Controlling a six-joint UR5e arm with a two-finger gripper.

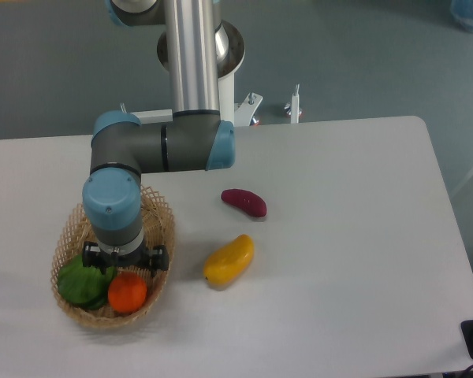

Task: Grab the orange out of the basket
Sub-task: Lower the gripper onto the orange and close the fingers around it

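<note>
The orange (128, 292) is a small round glossy orange-red fruit lying in the front right part of the wicker basket (162, 224), at the table's left. My gripper (123, 268) hangs straight down over the basket from the arm's wrist, right above and behind the orange. The black fingers show below the wrist, and they are open, but I cannot tell whether they touch the orange.
A green leafy vegetable (82, 284) lies in the basket left of the orange. A yellow-orange mango (229, 261) and a dark purple sweet potato (244, 201) lie on the white table to the right of the basket.
</note>
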